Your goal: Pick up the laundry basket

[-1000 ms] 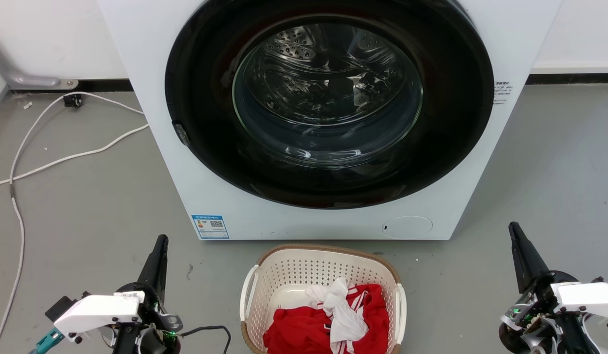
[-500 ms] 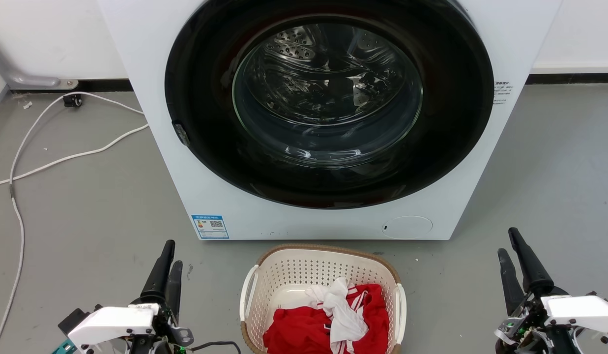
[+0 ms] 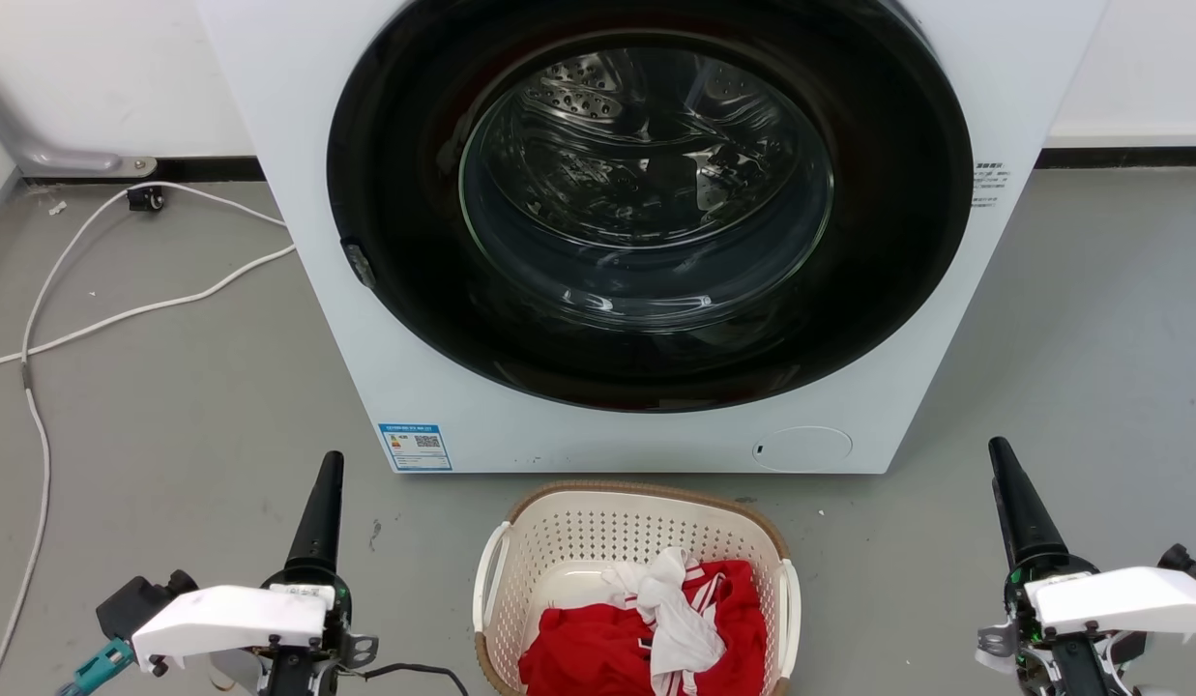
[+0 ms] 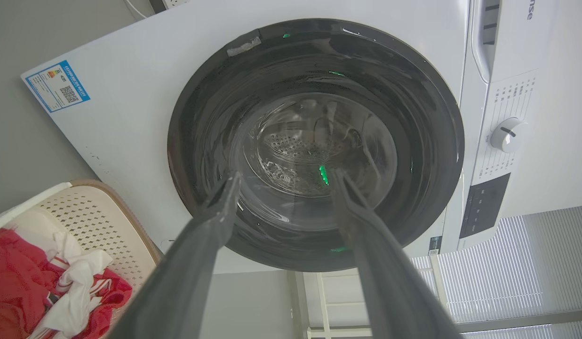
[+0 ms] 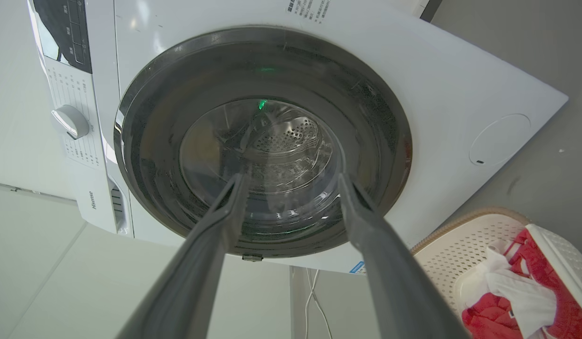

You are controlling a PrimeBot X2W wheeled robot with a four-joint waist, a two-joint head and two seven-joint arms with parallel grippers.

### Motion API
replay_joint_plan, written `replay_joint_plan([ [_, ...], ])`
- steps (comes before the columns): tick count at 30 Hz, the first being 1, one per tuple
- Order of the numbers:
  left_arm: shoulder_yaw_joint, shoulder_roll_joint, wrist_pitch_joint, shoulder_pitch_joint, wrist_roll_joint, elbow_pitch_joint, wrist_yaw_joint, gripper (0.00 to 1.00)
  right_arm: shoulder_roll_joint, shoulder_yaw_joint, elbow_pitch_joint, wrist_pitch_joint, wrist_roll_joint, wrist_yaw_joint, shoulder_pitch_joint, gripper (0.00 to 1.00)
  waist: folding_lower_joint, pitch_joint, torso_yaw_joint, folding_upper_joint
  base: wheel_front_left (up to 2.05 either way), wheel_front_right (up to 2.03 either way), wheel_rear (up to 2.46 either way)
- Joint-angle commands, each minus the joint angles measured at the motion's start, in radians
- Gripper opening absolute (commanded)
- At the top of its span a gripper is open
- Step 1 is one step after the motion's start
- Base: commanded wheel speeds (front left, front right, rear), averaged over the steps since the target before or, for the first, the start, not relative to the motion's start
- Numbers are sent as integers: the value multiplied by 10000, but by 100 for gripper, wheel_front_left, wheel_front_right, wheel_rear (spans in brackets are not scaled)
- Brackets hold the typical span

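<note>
The laundry basket [image 3: 646, 490] stands on the grey floor just in front of the washing machine, cream perforated plastic with a brown rim and white side handles. Red and white clothes [image 3: 646, 628] lie in it. My left gripper [image 3: 330, 466] hovers left of the basket, fingers pointing toward the machine and clear of the handle. My right gripper [image 3: 1000, 452] hovers well to the basket's right. Both are open with nothing between the fingers, as the left wrist view [image 4: 287, 175] and right wrist view [image 5: 293, 178] show. The basket also sits at the edge of each wrist view [image 4: 98, 212] [image 5: 469, 230].
The white washing machine [image 3: 598, 435] with its dark round door [image 3: 646, 193] rises right behind the basket. White cables [image 3: 124, 309] trail across the floor at the left. A grey pipe [image 3: 37, 150] runs along the back wall.
Both grippers have turned about their wrists, so their fingers now line up edge-on in the head view. The right gripper's tips stand a little higher in that view. The basket has not moved.
</note>
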Motion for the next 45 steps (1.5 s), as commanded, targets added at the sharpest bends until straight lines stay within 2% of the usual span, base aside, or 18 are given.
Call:
replay_joint_plan([
  [1, -19, 30, -86, -249, 358, -229, -14, 100, -26, 30, -246, -88, -453, 1, -81, 100, 0, -4, 6, 0, 0, 0, 0],
  [17, -486, 32, -693, -414, 3732, -537, 13, 100, -5, 354, -544, -681, -4656, 1, 81, 100, 0, -32, 62, 0, 0, 0, 0],
  [31, -814, 34, -1148, -551, 6505, -359, 172, 100, 3, 470, -578, -905, -6929, 2, 70, 100, 0, -49, 91, 0, 0, 0, 0],
  [45, -1145, 102, -1550, -685, 8454, -162, 301, 100, 12, 562, -739, -984, -8675, 1, 225, 100, 0, -74, 117, 0, 0, 0, 0],
])
